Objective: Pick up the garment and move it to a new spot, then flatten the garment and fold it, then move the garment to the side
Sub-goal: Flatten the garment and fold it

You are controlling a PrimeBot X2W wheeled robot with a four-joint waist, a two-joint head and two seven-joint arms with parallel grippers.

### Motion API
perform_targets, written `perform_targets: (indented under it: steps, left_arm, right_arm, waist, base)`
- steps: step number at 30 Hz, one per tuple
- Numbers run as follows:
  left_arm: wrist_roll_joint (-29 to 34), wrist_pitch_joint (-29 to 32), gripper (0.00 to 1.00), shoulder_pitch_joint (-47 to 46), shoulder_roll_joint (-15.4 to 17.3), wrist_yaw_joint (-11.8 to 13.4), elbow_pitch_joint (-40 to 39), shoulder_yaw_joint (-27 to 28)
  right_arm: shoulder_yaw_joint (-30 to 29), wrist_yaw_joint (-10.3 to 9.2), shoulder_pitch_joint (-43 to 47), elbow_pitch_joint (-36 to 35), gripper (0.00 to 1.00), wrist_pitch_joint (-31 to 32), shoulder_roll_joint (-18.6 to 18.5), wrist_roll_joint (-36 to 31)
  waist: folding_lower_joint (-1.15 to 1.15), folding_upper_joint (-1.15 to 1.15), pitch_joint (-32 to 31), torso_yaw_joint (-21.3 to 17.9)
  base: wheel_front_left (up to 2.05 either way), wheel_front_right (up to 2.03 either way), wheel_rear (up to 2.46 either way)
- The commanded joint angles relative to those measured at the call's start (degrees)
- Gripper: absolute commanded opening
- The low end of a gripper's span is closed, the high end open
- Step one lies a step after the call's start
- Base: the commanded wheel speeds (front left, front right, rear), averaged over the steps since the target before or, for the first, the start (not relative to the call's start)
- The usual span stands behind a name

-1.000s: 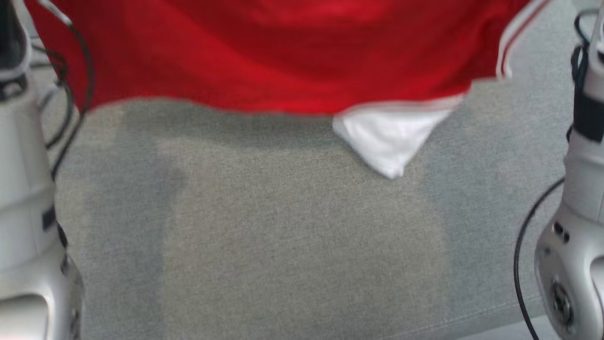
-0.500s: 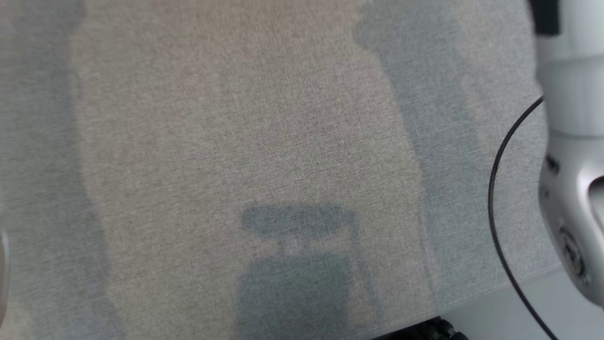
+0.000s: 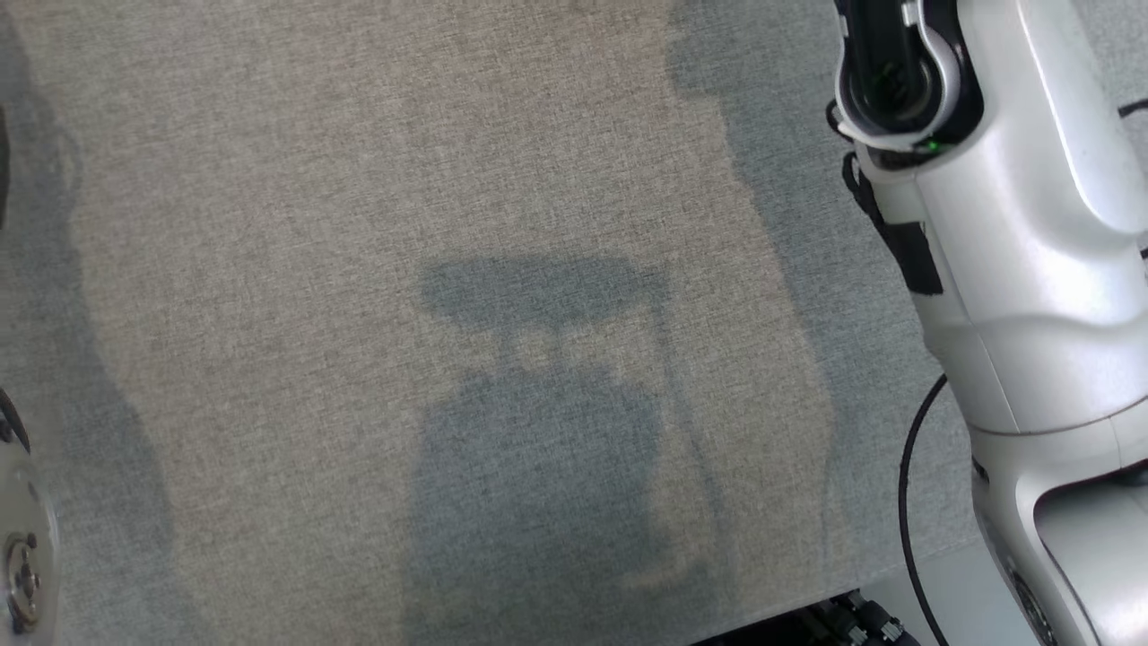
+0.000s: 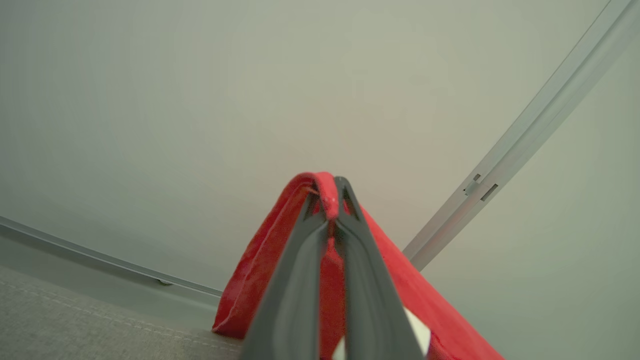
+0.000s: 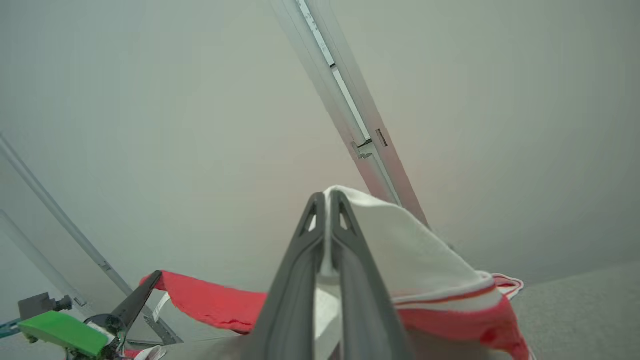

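Note:
The garment [image 4: 400,280] is red with white parts, and both arms hold it up off the table. In the left wrist view my left gripper [image 4: 330,200] is shut on a red fold, which bulges over its fingertips. In the right wrist view my right gripper [image 5: 327,200] is shut on a white part of the garment [image 5: 410,250]. From there the red cloth with white trim hangs and stretches off to the left, towards my other arm's dark finger [image 5: 137,302]. The head view has my pale right forearm [image 3: 1013,224] at the right.
A grey cloth-covered table [image 3: 359,269] lies below, crossed by my own shadows, with its near edge [image 3: 807,606] at the bottom right. A black cable [image 3: 906,502] loops beside the right arm. Pale walls with metal rails [image 5: 350,110] stand behind.
The head camera has swung down towards the table's near edge. The red garment that hung across the top of that view has left it, and the right forearm now looms larger.

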Motion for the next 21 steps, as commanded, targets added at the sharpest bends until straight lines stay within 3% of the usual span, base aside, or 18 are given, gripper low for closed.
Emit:
perform_targets:
  steps: [1,7,12,21]
  left_arm:
    - [-0.62,-0.29,0.00,2.01,0.30,-0.40,-1.10,-0.11]
    - [-4.81,-0.54,0.00,12.52,1.32,-0.37,-11.41,-3.41]
    - [-7.68,-0.54,0.00,25.21,0.72,-0.37,-20.46,-2.77]
    - [-5.66,-0.58,0.00,49.01,-2.97,0.15,-31.26,0.89]
  right_arm:
    - [-0.38,0.02,2.48,-1.60,0.00,-0.27,-0.86,0.98]
    - [-0.48,0.02,13.44,-6.74,0.00,0.17,-4.82,3.98]
    - [-1.66,0.02,24.82,-10.58,0.00,0.70,-7.94,5.26]
    - [-6.19,0.02,45.29,-16.21,0.00,2.02,-8.02,7.86]
  waist:
    - [-0.01,0.00,-1.33,1.03]
    - [-0.01,0.00,-4.82,3.20]
    - [-0.01,0.00,-8.75,5.13]
    - [-0.01,0.00,-15.87,7.37]
  base:
    - [0.00,0.00,0.00]
    - [0.00,0.00,0.00]
    - [0.00,0.00,0.00]
    - [0.00,0.00,0.00]
